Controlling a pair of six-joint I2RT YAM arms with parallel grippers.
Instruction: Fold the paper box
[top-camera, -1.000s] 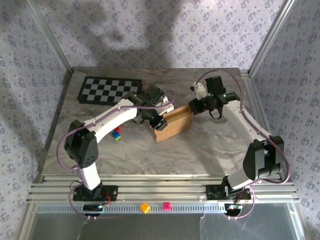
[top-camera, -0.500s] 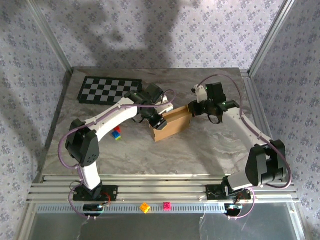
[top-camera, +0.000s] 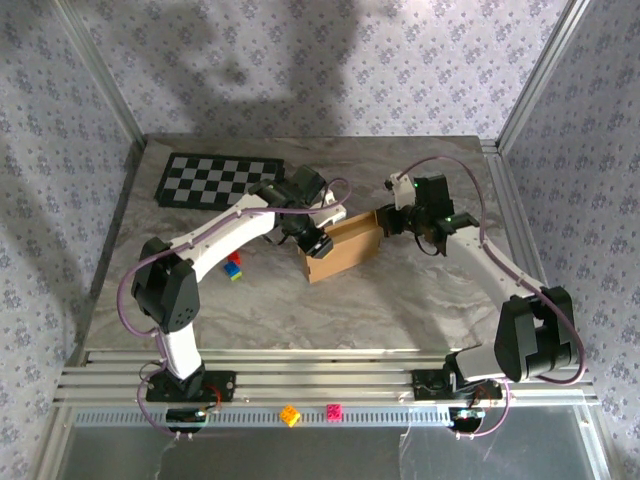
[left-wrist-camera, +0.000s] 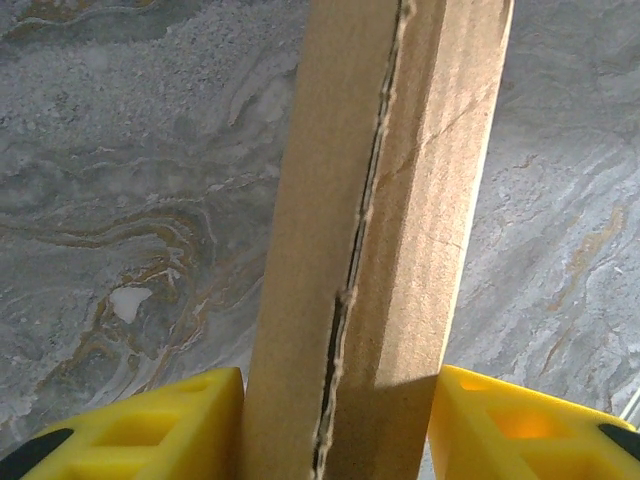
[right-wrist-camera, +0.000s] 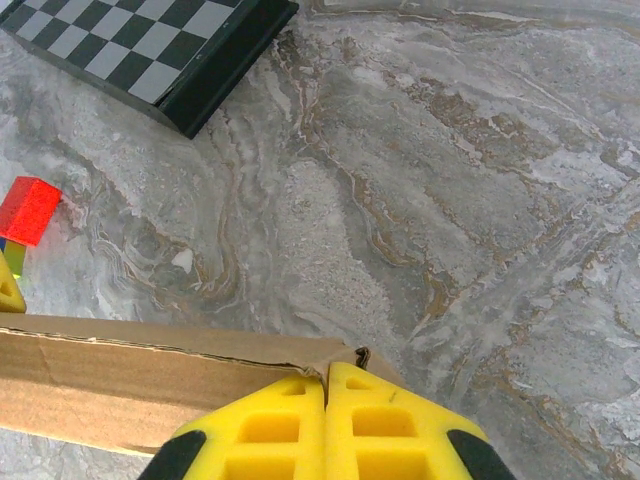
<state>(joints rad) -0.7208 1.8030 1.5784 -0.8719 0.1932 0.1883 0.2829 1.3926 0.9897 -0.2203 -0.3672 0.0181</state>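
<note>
In the top view, the checkerboard mat (top-camera: 222, 180), flat, with black and pale squares and a dark border, lies at the upper left of the table (top-camera: 400, 310), which has a grey veined stone pattern. Below the mat, small red, blue and green blocks (top-camera: 234, 267) sit close together. At the centre stands the paper box (top-camera: 345, 250), plain tan cardboard, long and low, set at a slant. The left gripper (top-camera: 312, 238) clamps its left end. In the left wrist view, yellow fingers (left-wrist-camera: 170, 420) press both sides of the narrow box, with a rough cardboard edge running between them. The right gripper (top-camera: 388, 220) meets the box's upper right corner, its yellow fingers (right-wrist-camera: 270, 430) pressed flat against each other. The lower and right parts of the table lie free.
</note>
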